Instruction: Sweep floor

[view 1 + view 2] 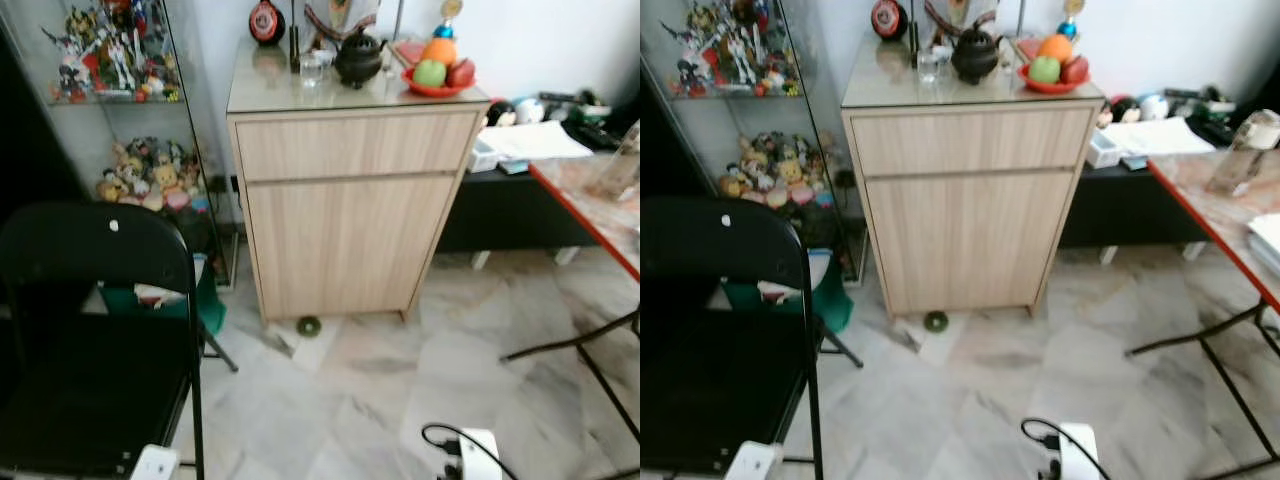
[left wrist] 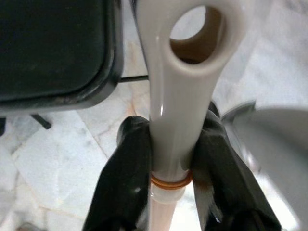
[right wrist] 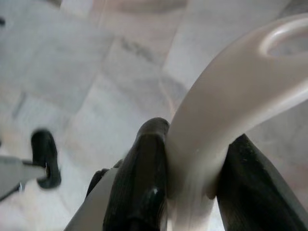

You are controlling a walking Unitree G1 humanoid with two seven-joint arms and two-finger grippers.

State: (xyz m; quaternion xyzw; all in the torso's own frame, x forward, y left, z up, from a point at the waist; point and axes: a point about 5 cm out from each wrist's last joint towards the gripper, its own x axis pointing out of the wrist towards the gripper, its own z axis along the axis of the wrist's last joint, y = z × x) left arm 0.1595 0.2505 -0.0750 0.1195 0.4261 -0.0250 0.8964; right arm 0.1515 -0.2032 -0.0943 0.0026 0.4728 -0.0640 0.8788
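Note:
My left gripper [image 2: 169, 144] is shut on a cream plastic handle [image 2: 180, 72] with a round hanging hole at its end and an orange ring lower down. My right gripper [image 3: 192, 159] is shut on a curved cream handle [image 3: 226, 91] that ends in a loop. In the head views white parts of both my arms poke up at the bottom edge, one on the left [image 1: 155, 465] and one on the right [image 1: 482, 455]. The marble floor [image 1: 380, 390] spreads ahead, with a small round green object [image 1: 308, 325] lying at the foot of the wooden cabinet [image 1: 345, 215].
A black folding chair [image 1: 95, 340] stands close on my left. Behind it is a glass display case of figurines [image 1: 130, 130]. A table with an orange edge and black legs [image 1: 600, 230] juts in on the right. A fruit bowl [image 1: 438, 70] and a teapot sit on the cabinet.

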